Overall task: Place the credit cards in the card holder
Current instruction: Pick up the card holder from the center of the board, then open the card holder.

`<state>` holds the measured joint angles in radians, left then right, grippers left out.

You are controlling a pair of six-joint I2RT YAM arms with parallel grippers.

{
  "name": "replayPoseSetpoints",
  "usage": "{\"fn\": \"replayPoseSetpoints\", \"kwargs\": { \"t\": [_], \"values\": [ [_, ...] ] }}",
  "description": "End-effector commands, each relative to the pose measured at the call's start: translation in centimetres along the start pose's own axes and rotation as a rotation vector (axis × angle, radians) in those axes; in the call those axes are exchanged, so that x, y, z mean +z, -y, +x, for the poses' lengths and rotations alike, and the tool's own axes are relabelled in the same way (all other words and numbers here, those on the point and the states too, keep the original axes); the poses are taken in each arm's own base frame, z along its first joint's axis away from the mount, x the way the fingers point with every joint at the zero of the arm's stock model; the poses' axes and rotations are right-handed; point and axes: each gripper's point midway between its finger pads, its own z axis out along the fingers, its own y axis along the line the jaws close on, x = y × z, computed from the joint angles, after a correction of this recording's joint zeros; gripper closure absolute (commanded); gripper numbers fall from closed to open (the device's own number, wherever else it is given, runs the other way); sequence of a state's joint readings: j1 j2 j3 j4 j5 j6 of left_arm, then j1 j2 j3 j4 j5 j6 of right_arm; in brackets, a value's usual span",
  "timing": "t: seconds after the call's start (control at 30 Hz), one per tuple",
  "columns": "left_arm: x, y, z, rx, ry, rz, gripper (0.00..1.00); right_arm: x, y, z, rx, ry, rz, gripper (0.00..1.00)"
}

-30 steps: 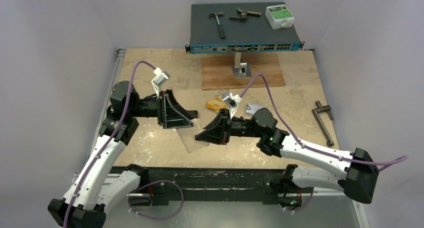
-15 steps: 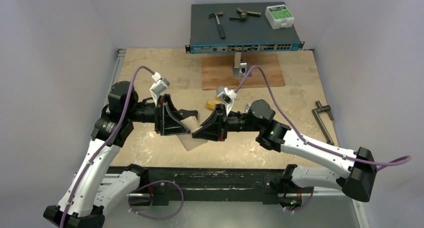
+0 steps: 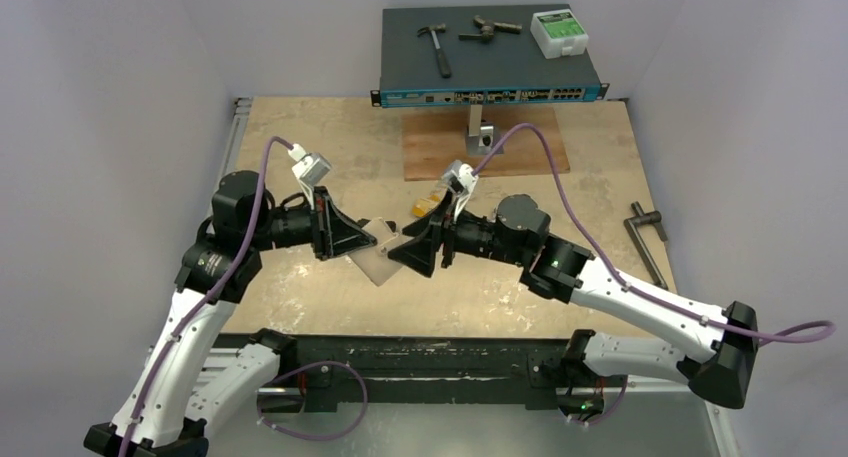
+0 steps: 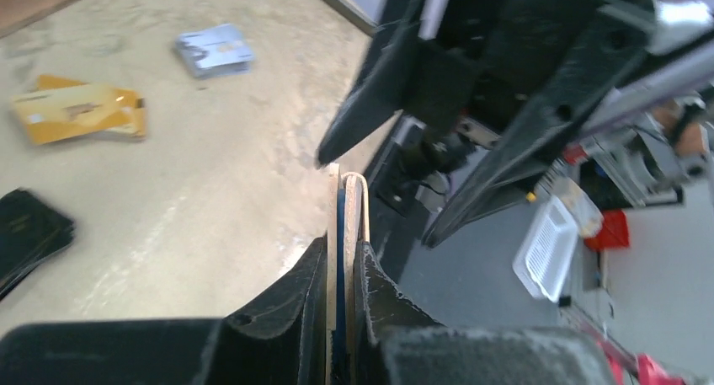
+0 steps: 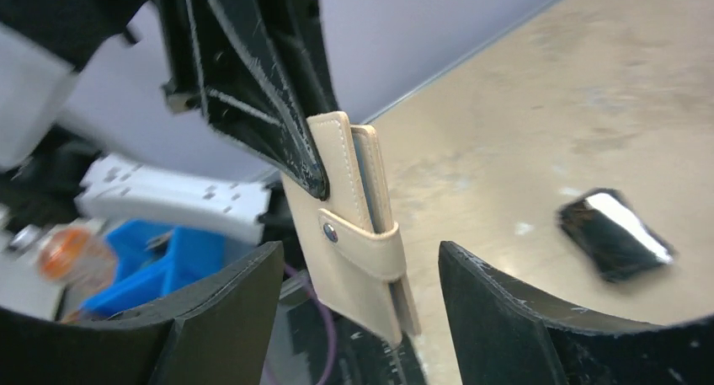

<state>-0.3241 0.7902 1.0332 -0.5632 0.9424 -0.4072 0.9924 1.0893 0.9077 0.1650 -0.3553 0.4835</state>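
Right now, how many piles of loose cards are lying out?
2. An orange-gold pile near the black wallet, and a silvery blue-grey pile set apart from it. Cards per pile unclear; more may be hidden.

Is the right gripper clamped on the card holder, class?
No: the right gripper stands open either side of the card holder, which the left gripper pinches.

Both white-shelled arms (image 3: 190, 327) have chunky black joints, black wedge-shaped fingers (image 5: 522, 318), and purple cables (image 3: 561, 189) looping off the wrists.
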Motion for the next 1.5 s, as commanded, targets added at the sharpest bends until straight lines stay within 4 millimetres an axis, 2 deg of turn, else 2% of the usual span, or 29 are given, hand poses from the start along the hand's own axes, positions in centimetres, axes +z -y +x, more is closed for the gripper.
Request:
{"fn": "replayPoseSetpoints", "kwargs": {
  "t": [0.0,0.13,0.33,0.53,0.63,0.93,1.07,1.3,1.47],
  "values": [
    [-0.3,-5.6,-0.8,-0.113,0.08,-0.324,1.0,-3.0,4.1,-5.6,-0.076,0.179,0.346,0.31],
    [-0.6,-7.7,-1.3,-0.215,0.123,-0.447,1.0,-3.0,5.6,-4.7,-0.077,0.154,0.462,0.29],
    [-0.6,-9.1,-1.0,-0.304,0.143,-0.51,1.0,0.0,4.6,-2.4,-0.16,0.117,0.587,0.32],
    [-0.3,-8.9,-0.3,-0.351,0.138,-0.49,1.0,3.1,3.3,-0.9,-0.278,0.096,0.66,0.35],
    [-0.2,-8.6,-0.2,-0.358,0.134,-0.477,1.0,3.8,3.3,-1.3,-0.31,0.125,0.709,0.38],
    [-0.2,-7.7,-0.1,-0.369,0.135,-0.439,1.0,3.4,3.8,-1.4,-0.335,0.168,0.79,0.52],
    [-0.2,-7.5,0.1,-0.374,0.131,-0.429,1.0,3.3,3.6,-1.3,-0.331,0.174,0.777,0.53],
    [-0.3,-7.1,0.0,-0.381,0.136,-0.416,1.0,4.8,3.3,-0.8,-0.35,0.146,0.748,0.49],
    [-0.3,-6.8,0.0,-0.389,0.134,-0.409,1.0,5.4,3.8,-0.2,-0.373,0.129,0.767,0.49]
  ]
}}
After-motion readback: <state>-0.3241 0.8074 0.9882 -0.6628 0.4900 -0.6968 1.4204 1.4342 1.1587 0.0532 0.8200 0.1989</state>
